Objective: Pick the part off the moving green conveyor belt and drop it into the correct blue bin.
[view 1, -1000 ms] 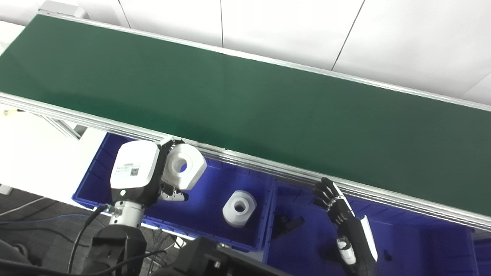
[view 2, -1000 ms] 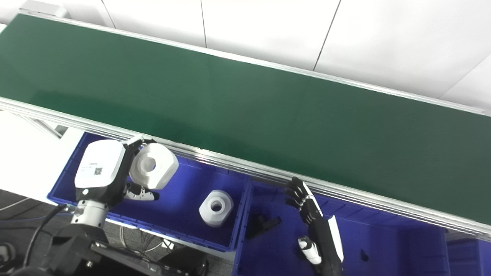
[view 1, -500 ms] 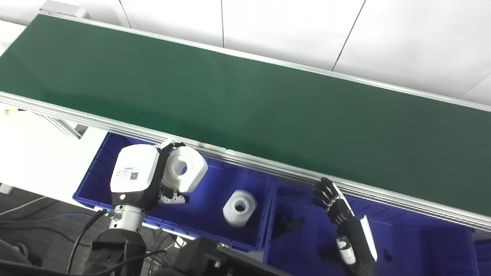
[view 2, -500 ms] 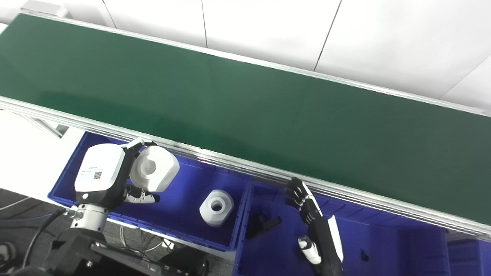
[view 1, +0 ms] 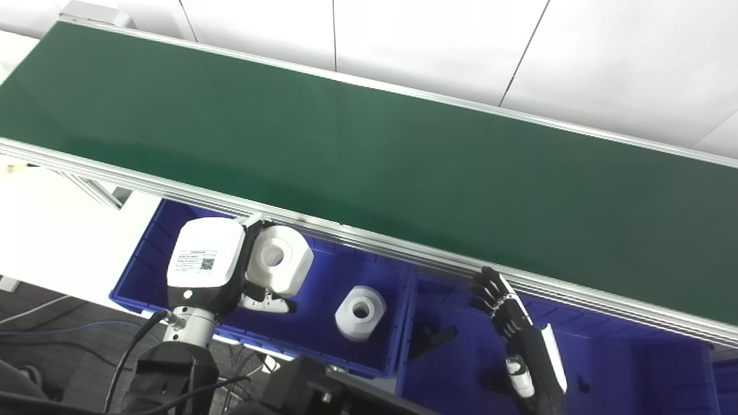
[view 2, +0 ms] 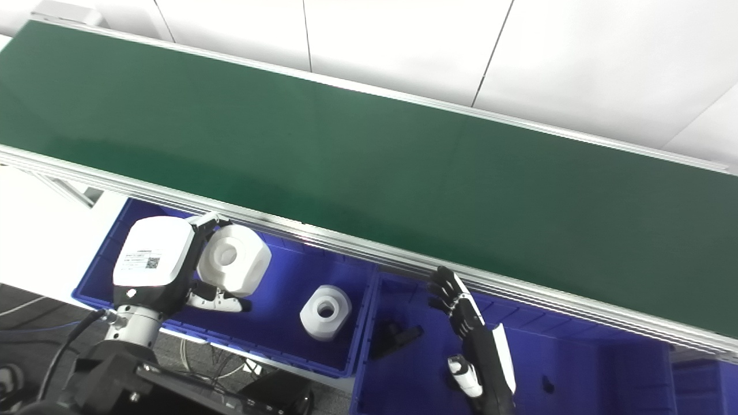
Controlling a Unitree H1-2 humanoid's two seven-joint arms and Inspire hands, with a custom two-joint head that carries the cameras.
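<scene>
- The green conveyor belt (view 1: 369, 150) crosses the whole scene on a slant, its aluminium rail just above the bins; no part lies on the stretch in view.
- Three blue bins sit below the rail, side by side. The left bin (view 1: 144, 253) already holds one white ring-shaped part (view 1: 360, 313) on its floor; the middle bin (view 1: 461, 369) holds a small dark part (view 1: 432, 337) near its left wall.
- The left hand (view 1: 230, 271) hangs over the left bin, its thumb swinging open below a white part (view 1: 279, 261) — a chunky block with a round hole, looking much like the one below it. The part is clear of the belt and above the bin's open space, close under the rail.
- The right hand (view 1: 504, 308) stands upright over the middle bin with its fingers spread, holding nothing and apparently waiting.
- Judgement: the pick looks done and the release has begun; the matching white part suggests this is the correct bin.
- Risks: the held part sits close to the rail, so a lift or swing toward the belt could knock it against the aluminium edge. Let go from this height, it may bounce — off the bin floor or off the part resting there. A thumb slow to open could drag it toward the bin's near wall.
</scene>
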